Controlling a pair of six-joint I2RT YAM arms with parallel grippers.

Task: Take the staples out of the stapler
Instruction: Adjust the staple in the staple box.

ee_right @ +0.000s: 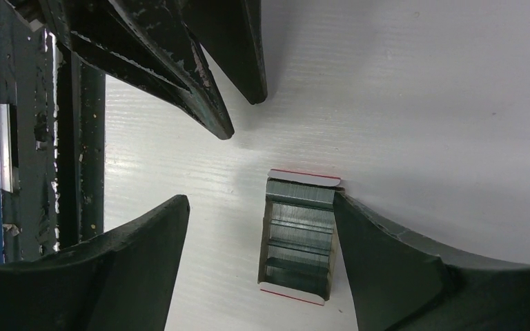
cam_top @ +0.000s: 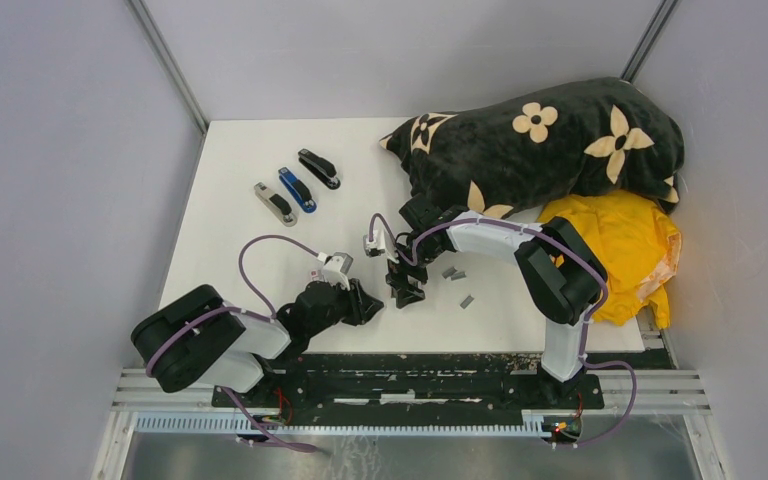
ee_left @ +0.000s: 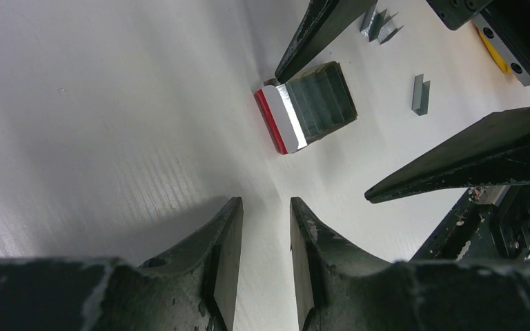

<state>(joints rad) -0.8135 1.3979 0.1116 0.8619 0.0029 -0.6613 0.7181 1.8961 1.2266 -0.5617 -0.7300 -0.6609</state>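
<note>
White bench, two arms reaching in from the near edge.

Left hand: low over the bench, fingers drawn close with a narrow gap. Nothing is in the gap and it grips nothing.

Right hand: spread wide and straddling a small box, white with red edging, lying open side up with grey staple strips packed inside. One finger is against the box's long side and the other stands well apart from it, so the hand is released, not clenched.

The two hands are tip to tip, just beside each other, left of the bench's middle.

Staples: three loose grey strips flat on the bench, right of the right hand. Two lie as a pair and the third is a little nearer the arms. Neither hand touches them.

Staplers: three in a slanted row at the far left, well apart from both hands. These are a grey stapler, a blue stapler and a black stapler. All lie closed as far as I can tell.

Far right: black blanket with cream flowers in a heap. A yellow cloth is bunched beside it at the bench's right edge.
</note>
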